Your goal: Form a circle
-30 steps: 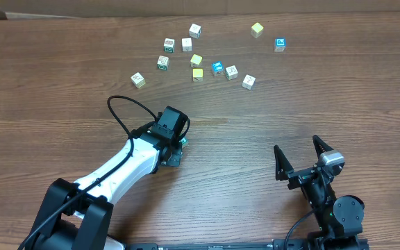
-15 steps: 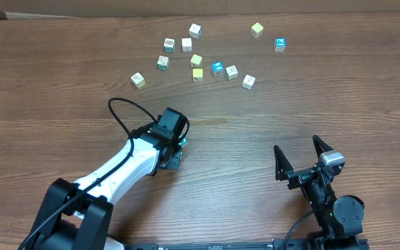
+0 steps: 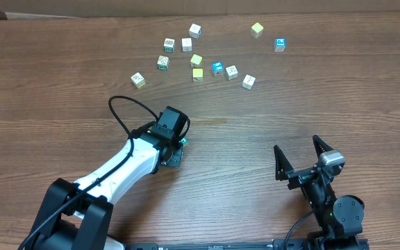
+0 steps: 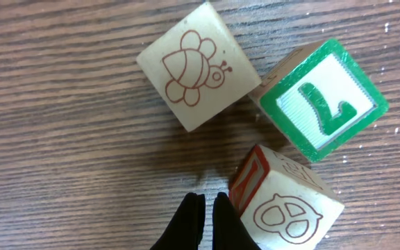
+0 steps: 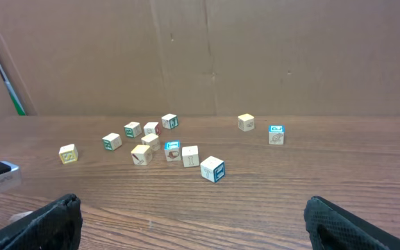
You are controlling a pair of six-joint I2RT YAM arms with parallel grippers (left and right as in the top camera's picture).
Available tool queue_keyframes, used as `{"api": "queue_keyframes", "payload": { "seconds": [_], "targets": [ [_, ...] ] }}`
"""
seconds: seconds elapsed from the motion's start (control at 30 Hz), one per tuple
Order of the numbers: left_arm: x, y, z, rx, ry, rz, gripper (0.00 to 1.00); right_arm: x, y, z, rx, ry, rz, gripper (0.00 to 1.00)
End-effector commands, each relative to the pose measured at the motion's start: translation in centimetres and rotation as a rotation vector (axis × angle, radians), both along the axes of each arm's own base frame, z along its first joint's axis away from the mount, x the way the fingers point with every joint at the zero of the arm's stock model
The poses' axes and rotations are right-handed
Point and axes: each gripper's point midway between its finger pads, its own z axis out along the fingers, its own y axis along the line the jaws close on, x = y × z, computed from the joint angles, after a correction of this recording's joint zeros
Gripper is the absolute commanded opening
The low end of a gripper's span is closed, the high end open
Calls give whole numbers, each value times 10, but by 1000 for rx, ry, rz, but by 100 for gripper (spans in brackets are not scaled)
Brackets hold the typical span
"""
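Left gripper (image 4: 204, 221): jaws clenched together, grasping nothing, tips pointed down at the table (image 3: 339, 90). Cube cluster (image 4: 259, 104) lies from 12 to 2 o'clock of those tips: bee cube (image 4: 196, 66), green-faced cube (image 4: 323, 97), and pretzel cube (image 4: 287, 208) just beside the tips. Right gripper (image 3: 297, 147): spread wide, empty, at the table's 5 o'clock. Loose cubes (image 3: 197, 60) scattered at 12 o'clock.

Overhead camera looks straight down on the table (image 3: 339, 97) from well above; I get the whole top. Left wrist camera points down, very close to the wood, with three blocks (image 4: 196, 73) filling it. Right wrist camera sits low, facing across to the cardboard wall (image 5: 255, 48). It shares the scattered blocks (image 3: 217, 67) with the overhead.
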Motion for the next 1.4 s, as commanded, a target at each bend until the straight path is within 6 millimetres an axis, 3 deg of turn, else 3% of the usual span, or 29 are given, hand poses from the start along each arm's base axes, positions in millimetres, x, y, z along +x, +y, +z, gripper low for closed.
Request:
{"api": "queue_keyframes", "payload": {
  "seconds": [0.0, 0.33, 0.43, 0.7, 0.8, 0.87, 0.97, 1.03, 1.17, 1.37],
  "targets": [
    [-1, 1, -3, 1, 8, -20, 4, 1, -1, -2, -4, -4, -7, 100],
    [-4, 8, 4, 42, 35, 17, 4, 0, -1, -2, -4, -4, -7, 100],
    [-1, 12, 15, 48, 45, 37, 4, 0, -1, -2, -4, -4, -7, 100],
    [63, 46, 110, -12, -148, 342, 4, 0, -1, -2, -4, -4, -7, 100],
    [84, 62, 134, -104, -192, 424, 4, 0, -1, -2, -4, -4, -7, 100],
    [93, 77, 141, -145, -208, 473, 10, 0, -1, -2, -4, -4, -7, 100],
    [95, 103, 141, -141, -214, 543, 45, 0, -1, -2, -4, -4, -7, 100],
    [94, 121, 141, -128, -216, 590, 51, 0, -2, -2, -4, -4, -7, 100],
    [93, 155, 141, -107, -228, 678, 84, 0, 2, 3, 40, -10, 13, 100],
    [84, 206, 142, -73, -243, 815, 98, -6, 9, 28, 214, -18, 64, 100]
  ]
}}
